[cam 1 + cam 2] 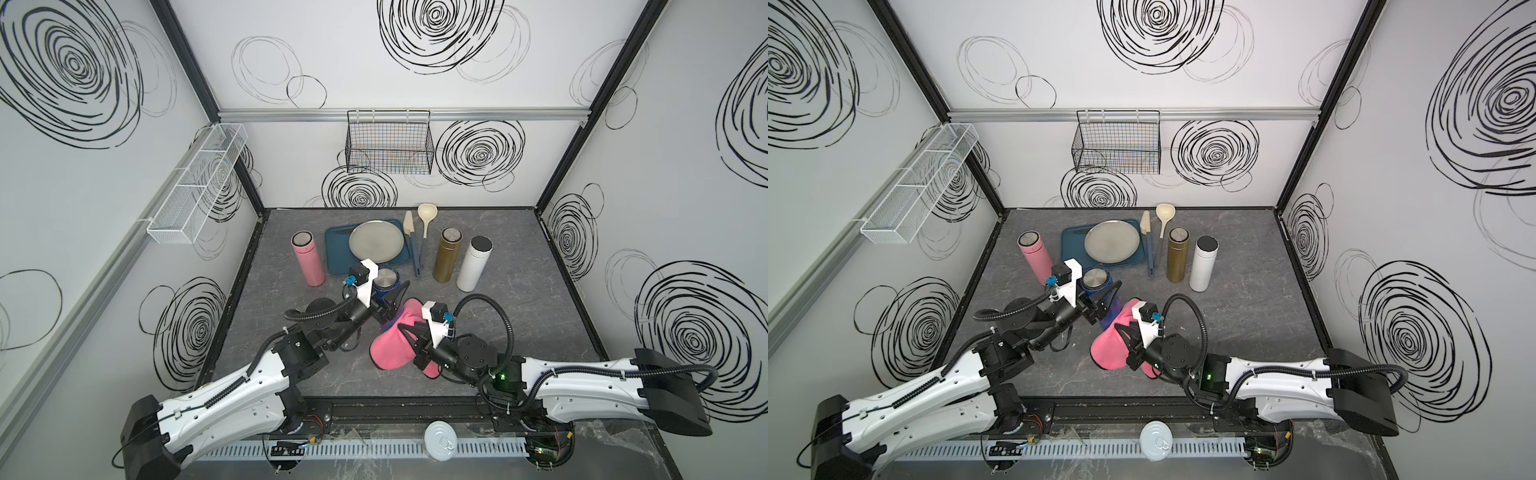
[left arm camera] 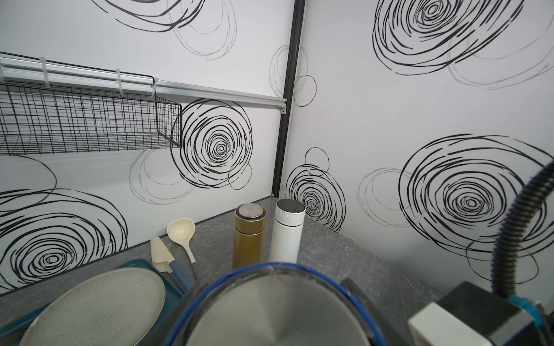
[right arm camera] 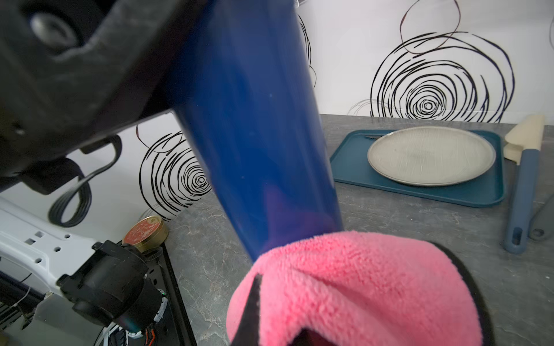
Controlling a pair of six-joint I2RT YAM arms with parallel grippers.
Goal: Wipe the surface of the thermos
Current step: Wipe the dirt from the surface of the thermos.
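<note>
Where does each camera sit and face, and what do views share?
Top views: overhead at the front, facing down and back; left gripper holds the blue thermos, right gripper the pink cloth.
Left wrist: over the thermos lid toward gold thermos and white thermos; the right arm's hose shows.
Right wrist: across the cloth at the thermos body; left gripper shows.
Shared: blue thermos, everywhere.

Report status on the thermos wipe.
Left gripper shut on blue thermos. Right gripper shut on pink cloth, against thermos's lower body. Tray, gold flask stand apart.
</note>
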